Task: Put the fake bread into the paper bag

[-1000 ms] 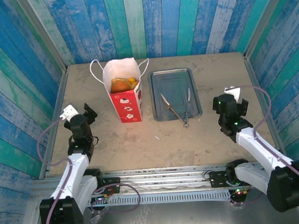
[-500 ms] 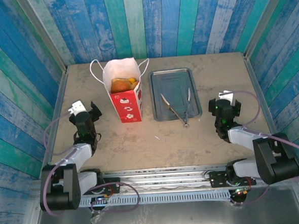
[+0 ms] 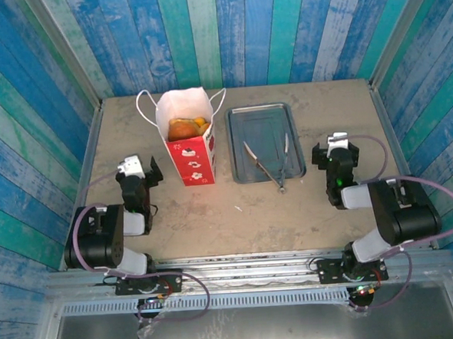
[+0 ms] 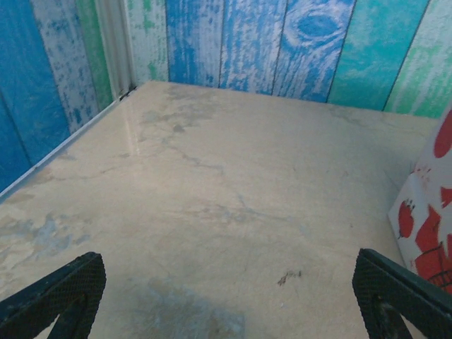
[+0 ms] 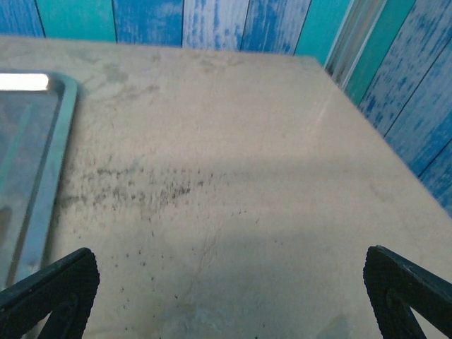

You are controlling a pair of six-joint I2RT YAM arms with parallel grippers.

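1. Reading the top view, I see the fake bread [image 3: 187,127] sitting inside the paper bag [image 3: 191,162], which stands upright just left of the tray [image 3: 237,116].
2. My left gripper [image 4: 226,296] and right gripper [image 5: 229,296] both show fingers spread wide, holding nothing.
3. Risk, I judge: a left-arm swing toward the bag could clip its wall and tip it, spilling bread.

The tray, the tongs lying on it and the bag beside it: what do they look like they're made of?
The tray looks like metal: grey, with a dull sheen and a brighter reflection along its rim. The tongs are thin, bright strips, probably polished metal. The bag looks like paper: matte, white above and printed red below, with folded edges; its white handles seem to be cord.
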